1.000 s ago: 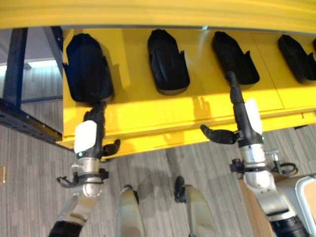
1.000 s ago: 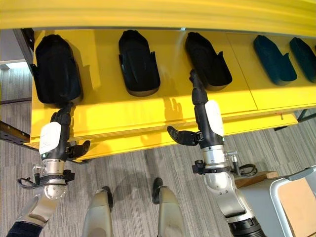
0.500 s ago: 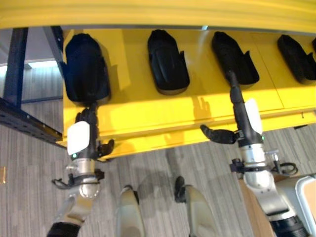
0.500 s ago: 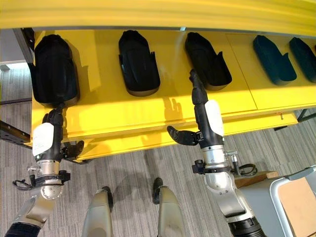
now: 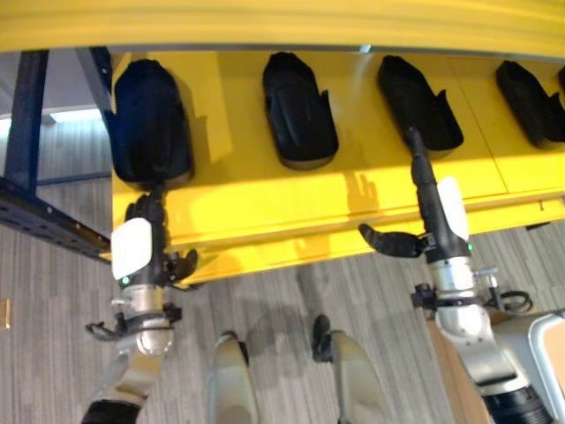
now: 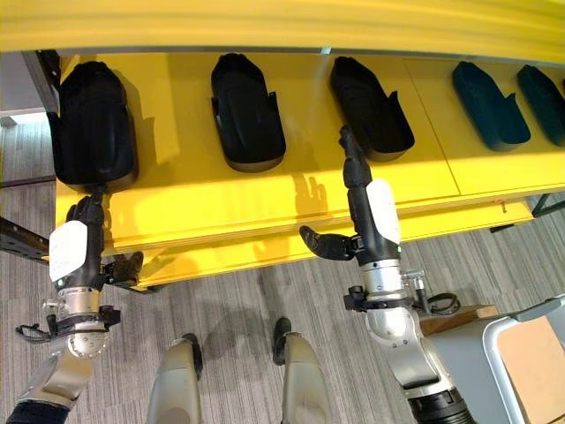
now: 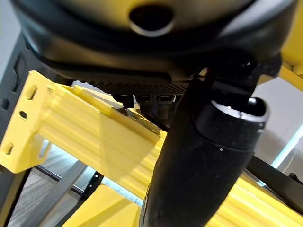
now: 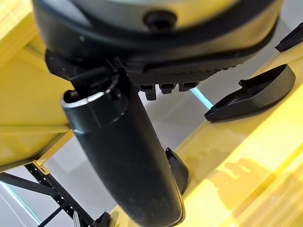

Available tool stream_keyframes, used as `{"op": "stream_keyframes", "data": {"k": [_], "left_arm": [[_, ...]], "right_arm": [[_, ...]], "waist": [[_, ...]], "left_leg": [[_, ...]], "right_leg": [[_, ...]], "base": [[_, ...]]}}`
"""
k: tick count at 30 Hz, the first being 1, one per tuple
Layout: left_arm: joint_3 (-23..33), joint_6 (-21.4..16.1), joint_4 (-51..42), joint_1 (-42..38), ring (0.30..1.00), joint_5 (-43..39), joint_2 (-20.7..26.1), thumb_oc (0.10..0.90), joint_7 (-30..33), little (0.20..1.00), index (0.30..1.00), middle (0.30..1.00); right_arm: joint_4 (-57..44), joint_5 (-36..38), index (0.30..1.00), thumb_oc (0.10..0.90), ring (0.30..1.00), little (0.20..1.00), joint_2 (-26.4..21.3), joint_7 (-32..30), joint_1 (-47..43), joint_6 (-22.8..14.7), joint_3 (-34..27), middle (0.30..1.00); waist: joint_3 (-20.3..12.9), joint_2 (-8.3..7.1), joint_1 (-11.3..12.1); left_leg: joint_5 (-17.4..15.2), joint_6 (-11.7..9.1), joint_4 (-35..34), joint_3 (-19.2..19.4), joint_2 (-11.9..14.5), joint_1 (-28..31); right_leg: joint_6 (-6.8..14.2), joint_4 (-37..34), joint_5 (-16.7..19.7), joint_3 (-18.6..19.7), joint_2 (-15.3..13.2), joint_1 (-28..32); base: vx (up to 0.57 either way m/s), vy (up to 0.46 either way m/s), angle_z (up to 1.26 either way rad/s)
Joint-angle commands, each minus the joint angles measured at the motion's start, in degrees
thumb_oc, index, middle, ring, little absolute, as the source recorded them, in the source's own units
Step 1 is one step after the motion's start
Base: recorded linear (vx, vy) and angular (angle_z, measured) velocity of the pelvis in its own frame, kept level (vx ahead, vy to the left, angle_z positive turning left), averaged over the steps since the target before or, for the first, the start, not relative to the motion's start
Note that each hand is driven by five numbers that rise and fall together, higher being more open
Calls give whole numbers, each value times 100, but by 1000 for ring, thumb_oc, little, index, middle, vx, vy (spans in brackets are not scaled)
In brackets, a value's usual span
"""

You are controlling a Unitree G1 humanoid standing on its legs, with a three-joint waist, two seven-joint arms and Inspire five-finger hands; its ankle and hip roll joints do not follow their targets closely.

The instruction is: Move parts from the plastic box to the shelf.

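Observation:
Several black moulded parts lie in a row on the yellow shelf (image 5: 291, 199). My left hand (image 5: 141, 234) hangs at the shelf's front edge, just below the leftmost part (image 5: 150, 119), touching it with a fingertip and holding nothing, fingers relaxed. My right hand (image 5: 434, 208) stretches over the shelf with straight fingers. Their tips reach the near end of the third part (image 5: 422, 104), and the thumb sticks out sideways. In the right wrist view a black part (image 8: 251, 97) lies past the thumb (image 8: 128, 165). The second part (image 5: 300, 110) lies between the two hands.
A yellow beam (image 5: 282, 22) of the level above runs across the top. A dark rack upright (image 5: 26, 115) and crossbar stand at the left. More parts (image 6: 490, 106) lie further right on the shelf. A pale box (image 6: 530, 353) sits at the lower right on the floor.
My left hand has shifted a little to the left along the shelf's front edge. The right hand has stayed put.

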Motion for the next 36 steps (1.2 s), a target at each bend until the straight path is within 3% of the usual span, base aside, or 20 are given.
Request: {"op": "stream_keyframes", "data": {"k": [1, 19, 36], "left_arm": [[341, -89, -455, 21, 1000, 21, 54, 900, 393, 1000, 1000, 1000], [45, -498, -1145, 265, 1000, 67, 219, 900, 65, 1000, 1000, 1000], [-90, -297, -580, -11, 1000, 105, 127, 900, 145, 1000, 1000, 1000]], "right_arm": [[-362, 108, 1000, 900, 1000, 1000, -19, -170, -417, -350, -501, 1000], [-422, 116, 1000, 900, 1000, 1000, -19, -190, -369, -407, -538, 1000], [-361, 129, 1000, 900, 1000, 1000, -16, -253, -357, -393, -515, 1000]], "waist": [[-409, 9, 110], [-375, 18, 126], [-404, 7, 61]], "left_leg": [[152, -56, -243, -148, 49, 116], [159, -29, -228, -179, 20, 89], [159, -40, -203, -130, 52, 101]], "right_leg": [[243, -61, 337, 43, -365, 137], [250, -54, 338, 32, -388, 138], [256, -33, 351, 77, -371, 105]], "base": [[0, 0, 0], [0, 0, 0], [0, 0, 0]]}}
